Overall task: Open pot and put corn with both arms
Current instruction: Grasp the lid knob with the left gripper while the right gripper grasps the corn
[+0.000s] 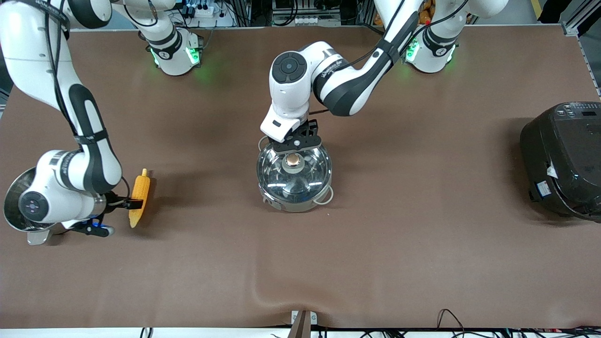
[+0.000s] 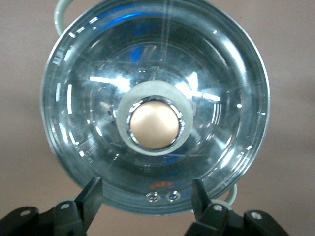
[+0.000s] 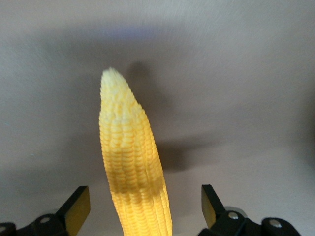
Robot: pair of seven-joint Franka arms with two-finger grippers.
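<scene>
Front view, nearest the camera: brown table cover (image 1: 375,263), soft, with a raised wrinkle near the edge closest to the camera; cables trail off that edge.
Front view, corn: yellow cob (image 1: 139,198) lying flat toward the right arm's end of the table, pale tip pointing toward the camera.
Front view, right gripper (image 1: 126,203): low beside the corn, spread wide, holding nothing.
Front view, pot: shiny steel pot (image 1: 295,176) at mid-table, glass lid (image 1: 310,164) on it, copper-coloured knob (image 1: 294,160) at the lid's centre, wire loop handles at the sides.
Front view, left gripper (image 1: 300,141): over the pot's rim on the side toward the arm bases, not yet on the knob.
Front view, room: black cooker (image 1: 563,159) at the left arm's end; a second steel pot (image 1: 14,206) partly hidden under the right arm; green-lit bases along the table's top edge.
Left wrist view: lid (image 2: 157,108) fills the frame, knob (image 2: 154,123) centred; fingers (image 2: 91,196) part open and short of the knob, gripping nothing.
Left wrist view, handling: glass lid likely smooth, slippery and breakable; the knob looks like the one sound place to pinch.
Right wrist view: corn (image 3: 133,172) lies between the spread fingers (image 3: 78,206), untouched.
Right wrist view, handling: cob looks firm, light and bumpy, likely to roll; mid-length across its width seems the steadiest hold.
</scene>
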